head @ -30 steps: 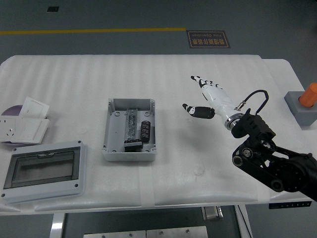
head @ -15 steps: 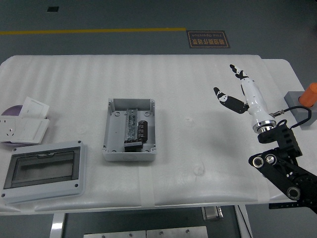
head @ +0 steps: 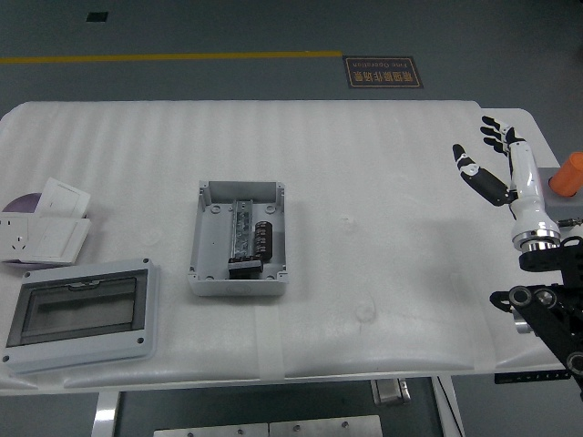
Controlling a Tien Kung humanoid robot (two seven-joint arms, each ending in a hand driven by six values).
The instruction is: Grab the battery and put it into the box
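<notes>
Battery (head: 265,243) lying inside the box (head: 238,238), well apart from the right hand (head: 506,172), fingers spread, holding nothing.

On the white foam-covered table (head: 364,182) there was one open grey plastic junction box (head: 238,238) near the middle, holding one black ribbed component (head: 265,240) beside one metal rail (head: 241,232). At the left stood one grey rectangular lid with a clear window (head: 77,313) at the near edge, and farther back one white wall socket plate (head: 32,237), one white card (head: 62,198) and one purple disc (head: 20,202). At the right, one white-and-black robot hand (head: 501,173) showed, alongside one grey block (head: 557,198) carrying one orange cylinder (head: 570,172).
</notes>
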